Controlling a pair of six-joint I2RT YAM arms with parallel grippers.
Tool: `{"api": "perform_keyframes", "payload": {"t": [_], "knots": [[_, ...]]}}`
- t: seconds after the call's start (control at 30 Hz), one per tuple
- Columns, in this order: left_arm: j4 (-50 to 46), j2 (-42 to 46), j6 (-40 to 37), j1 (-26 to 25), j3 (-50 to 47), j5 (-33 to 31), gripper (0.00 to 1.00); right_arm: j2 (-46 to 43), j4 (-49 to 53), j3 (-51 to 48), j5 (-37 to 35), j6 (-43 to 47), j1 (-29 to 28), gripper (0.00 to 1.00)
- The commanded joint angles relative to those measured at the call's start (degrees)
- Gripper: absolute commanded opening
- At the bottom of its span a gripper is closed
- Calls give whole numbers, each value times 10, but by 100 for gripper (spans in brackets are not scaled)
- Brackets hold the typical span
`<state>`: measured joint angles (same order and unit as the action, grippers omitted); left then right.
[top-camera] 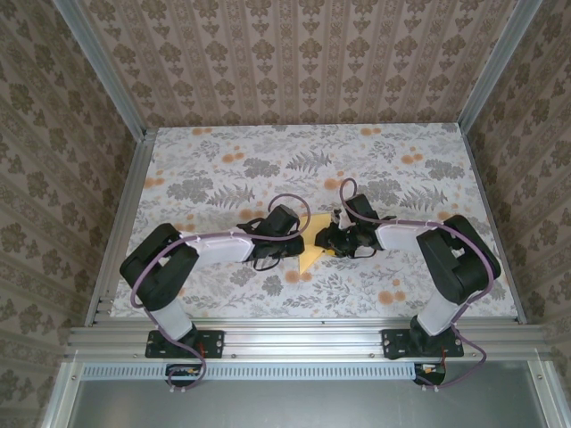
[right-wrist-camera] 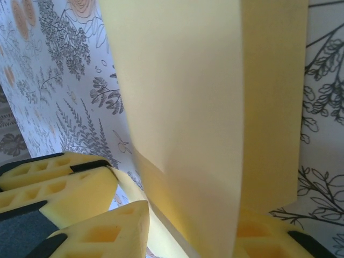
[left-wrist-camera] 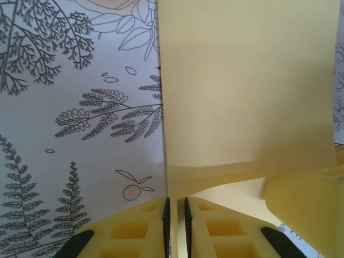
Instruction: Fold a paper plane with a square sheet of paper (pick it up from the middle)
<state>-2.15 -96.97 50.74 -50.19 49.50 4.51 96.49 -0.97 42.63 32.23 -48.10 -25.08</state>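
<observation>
Yellow fingers (left-wrist-camera: 134,228) of the left gripper (left-wrist-camera: 176,209) lie nearest to us in the left wrist view. They stand almost together and are opening around an edge of the square sheet of paper (left-wrist-camera: 247,80), which rises from between them. In the right wrist view we see the right gripper (right-wrist-camera: 193,228) with its jaws apart, one on each side of the sheet and not pressing it. From above, the paper sits between the two grippers near the middle of the flowered table (top-camera: 223,152), with a yellow corner showing just below them. We judge that the main danger is in the thin paper itself. If the right jaws close while the sheet hangs crooked, the crease may come in a wrong place and every later fold would be lopsided. If the two arms pull away from each other, the sheet may tear or slip out from between the left fingers. We also see that the grippers are very near one another, so their fingers could collide.
</observation>
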Motion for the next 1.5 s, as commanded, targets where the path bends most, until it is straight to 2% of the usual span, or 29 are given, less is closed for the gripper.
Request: {"api": "perform_keyframes", "payload": {"t": [0.0,0.2,0.4,0.6,0.87,1.0,1.1,1.2,1.3,1.47], "knots": [[-4,-14,0,3,12,-1,21,15,-3,-3,14,2,-5,29],[-19,3,-1,4,11,-18,29,17,-1,1,5,-11,-6,12],[-14,67,-9,-15,-21,-50,49,-2,30,2,-59,-45,-14,2],[25,91,-41,-65,-51,-83,65,-33,67,4,-131,-95,-27,0],[151,78,-115,-102,-93,-88,90,-87,107,-17,-166,-176,-30,0],[148,69,-188,-120,-74,-107,87,-102,125,-10,-163,-195,-28,0],[159,51,-254,-129,-63,-102,74,-103,127,-8,-158,-211,-24,0],[223,40,-306,-134,-85,-107,68,-104,126,-9,-157,-219,-17,0],[301,38,-349,-134,-117,-96,65,-106,122,-11,-153,-225,-11,0],[315,15,-396,-137,-109,-89,60,-107,106,-17,-139,-237,-4,0]]}}
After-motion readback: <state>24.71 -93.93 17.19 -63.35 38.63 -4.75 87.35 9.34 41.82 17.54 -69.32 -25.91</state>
